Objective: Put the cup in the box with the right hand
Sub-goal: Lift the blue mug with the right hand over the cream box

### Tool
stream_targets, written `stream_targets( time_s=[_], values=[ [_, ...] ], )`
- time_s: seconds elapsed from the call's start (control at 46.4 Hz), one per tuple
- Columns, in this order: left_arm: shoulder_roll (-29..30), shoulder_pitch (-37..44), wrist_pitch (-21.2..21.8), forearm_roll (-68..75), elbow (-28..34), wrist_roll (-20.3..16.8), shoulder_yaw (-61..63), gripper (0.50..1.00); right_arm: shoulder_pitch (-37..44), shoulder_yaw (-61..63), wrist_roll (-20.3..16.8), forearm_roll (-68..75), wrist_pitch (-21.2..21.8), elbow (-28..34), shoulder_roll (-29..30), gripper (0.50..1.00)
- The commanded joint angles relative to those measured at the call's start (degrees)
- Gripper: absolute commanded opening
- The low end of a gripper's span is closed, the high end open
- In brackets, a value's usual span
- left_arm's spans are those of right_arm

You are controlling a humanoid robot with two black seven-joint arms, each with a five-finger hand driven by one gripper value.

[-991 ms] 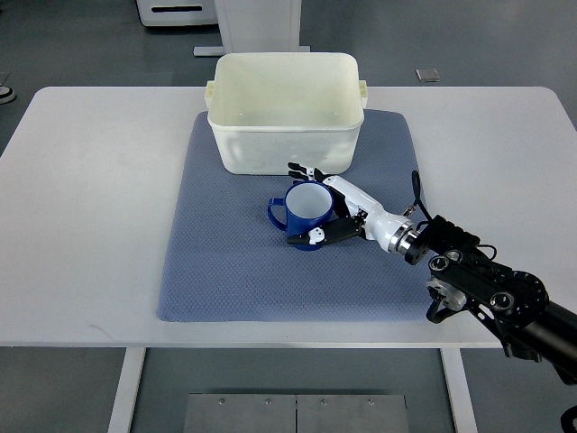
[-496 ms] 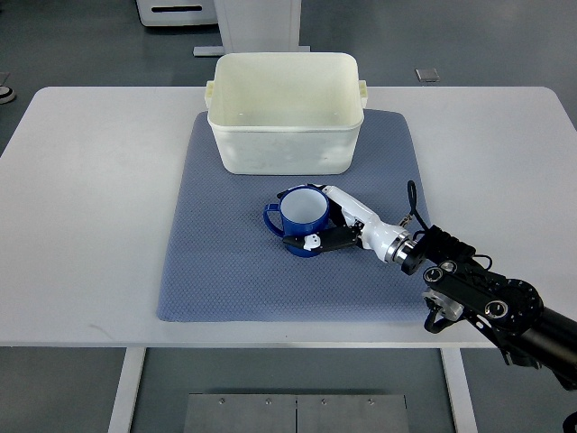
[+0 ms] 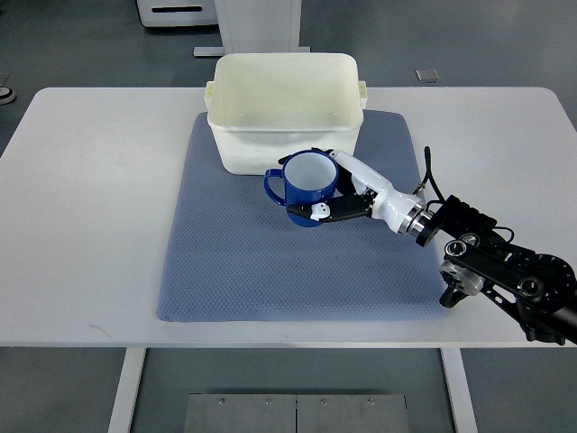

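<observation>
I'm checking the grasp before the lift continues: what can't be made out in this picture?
- Top view: whether the blue cup is clear of the grey mat; the steep angle hides its base.
- The right hand fingers behind the cup, hidden by its wall.
- The box floor near its front wall, hidden.
- The left arm: outside the frame.

Hand: right hand, white shell over slim black fingers with white tips
Wrist: silver metal ring joining the white palm to the forearm
Forearm: black, blocky, with round joint caps and screws
Cable: thin black loop above the wrist
</observation>
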Motion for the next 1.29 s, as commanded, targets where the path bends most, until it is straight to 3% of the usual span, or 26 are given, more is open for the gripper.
stream_targets(
  time_s=[0.0, 0.259, 0.56, 0.711, 1.271],
  values=[
    [0.0, 0.0, 0.0, 0.0, 0.0, 0.0, 0.0, 1.0, 1.6, -0.1, -0.4, 0.7, 0.3, 1.3, -1.9, 0.5],
    [0.0, 0.0, 0.0, 0.0, 0.0, 0.0, 0.0, 1.0, 6.3, -0.3, -1.6, 4.5, 0.8, 3.9, -5.2, 0.5],
    [0.0, 0.0, 0.0, 0.0, 0.0, 0.0, 0.0, 1.0, 13.3, -1.4, -4.2, 9.1, 1.3, 2.7, -5.5, 0.5],
    [0.0, 0.0, 0.0, 0.0, 0.0, 0.1, 0.0, 1.0, 16.9, -3.4, -5.2, 11.7, 0.5, -1.6, -4.7, 0.5],
    [0.0, 0.0, 0.0, 0.0, 0.0, 0.0, 0.1, 1.0, 19.7, 0.9, -9.9, 12.1, -4.2, -20.0, 8.6, 0.5]
  ],
)
